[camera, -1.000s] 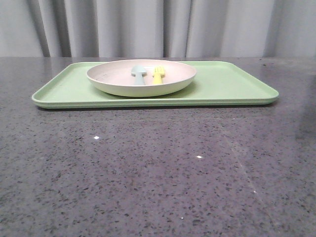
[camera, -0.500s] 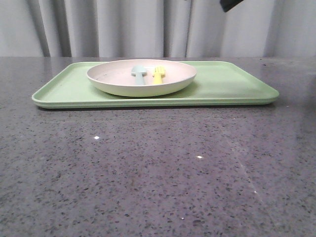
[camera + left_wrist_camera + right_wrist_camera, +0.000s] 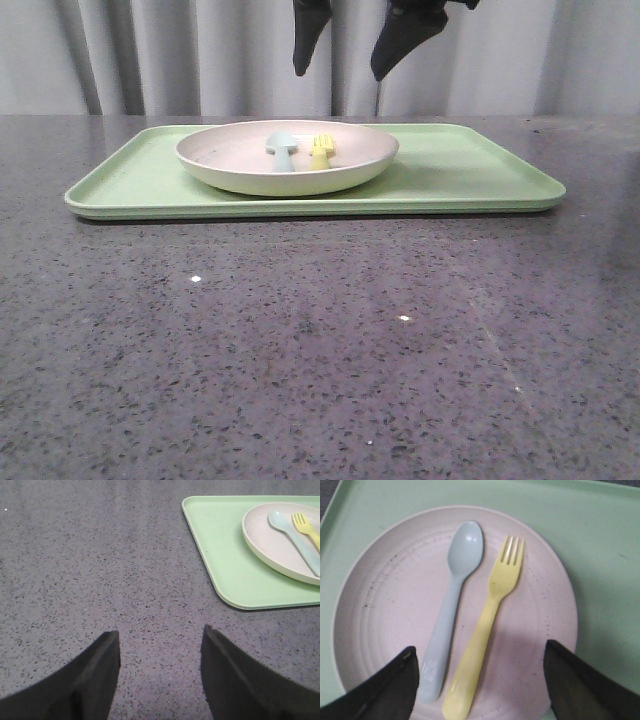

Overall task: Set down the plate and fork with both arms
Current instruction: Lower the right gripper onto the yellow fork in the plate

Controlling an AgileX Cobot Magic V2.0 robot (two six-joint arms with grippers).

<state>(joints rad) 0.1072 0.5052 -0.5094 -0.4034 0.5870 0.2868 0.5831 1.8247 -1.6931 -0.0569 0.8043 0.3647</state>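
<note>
On the left, we see the left gripper [image 3: 160, 670] with its fingers spread and nothing between them, over bare table [image 3: 90, 565] beside the tray [image 3: 220, 555]. On that tray sits the plate [image 3: 230, 165] — inside it the spoon [image 3: 281, 150] lies just left of the fork [image 3: 320, 152], side by side and apart. Above the plate we find the right gripper [image 3: 345, 45], also spread wide and empty — its fingers flank both handles in its wrist view.
</note>
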